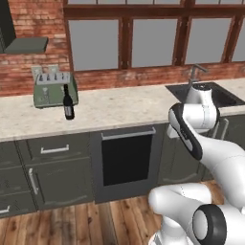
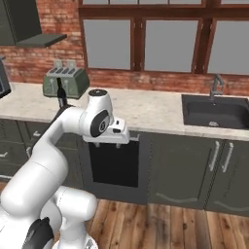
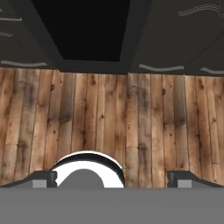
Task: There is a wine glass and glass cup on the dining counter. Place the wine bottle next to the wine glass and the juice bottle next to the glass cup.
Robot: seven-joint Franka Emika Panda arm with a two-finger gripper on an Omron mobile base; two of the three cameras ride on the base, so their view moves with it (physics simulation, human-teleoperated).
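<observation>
Even, soft rendered light filled the kitchen; the pale speckled stone wall counter (image 1: pixel 119 107) read brightest, with perhaps a faint shadow beneath its edge, no glare, and slightly coarse, pixelated outlines

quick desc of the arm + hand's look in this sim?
Glossy white rounded arm links with black bands at the joints; a black-faced round joint cap shows in the right base view. The hand is a white boxy block with short dark fingers. No cables visible.
</observation>
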